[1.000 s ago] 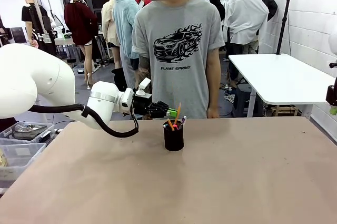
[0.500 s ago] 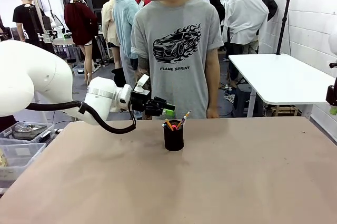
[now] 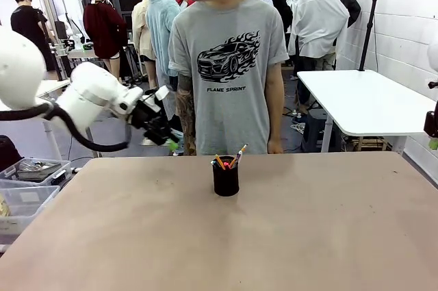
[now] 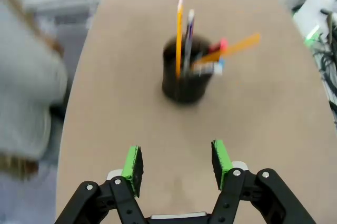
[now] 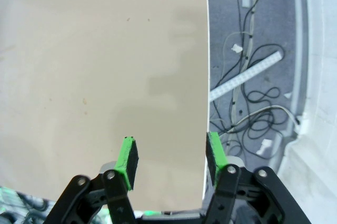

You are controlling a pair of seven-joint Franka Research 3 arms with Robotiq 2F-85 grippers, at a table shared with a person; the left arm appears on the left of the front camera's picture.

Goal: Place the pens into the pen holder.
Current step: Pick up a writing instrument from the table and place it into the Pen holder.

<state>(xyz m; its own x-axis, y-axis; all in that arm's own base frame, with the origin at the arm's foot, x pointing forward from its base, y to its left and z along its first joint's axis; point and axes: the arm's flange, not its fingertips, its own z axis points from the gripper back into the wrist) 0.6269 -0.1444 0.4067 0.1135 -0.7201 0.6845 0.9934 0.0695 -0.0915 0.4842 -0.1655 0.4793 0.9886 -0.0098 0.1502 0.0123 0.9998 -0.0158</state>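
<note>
The black mesh pen holder [image 3: 226, 179] stands upright on the tan table [image 3: 274, 236], a little toward the far side. Several pens [image 3: 230, 160] stick out of its top. From the left wrist view the holder [image 4: 184, 79] carries a yellow pencil [image 4: 179, 34], a silver pen [image 4: 189, 31] and a leaning orange pen [image 4: 234, 48]. My left gripper [image 3: 170, 143] hangs to the left of the holder, above the table's far left edge. Its jaws [image 4: 178, 162] are open and hold nothing. My right gripper [image 5: 169, 161] is open too, empty, over the table's side edge.
A person in a grey T-shirt [image 3: 229, 65] stands at the far edge right behind the holder, arms down. Clear plastic bins [image 3: 27, 181] sit off the table's left side. Cables [image 5: 253, 97] lie on the floor beside the right edge. A white table [image 3: 363, 99] stands back right.
My left gripper opened and let the pencil drop into the holder. It then drew back to the left, away from the holder.
</note>
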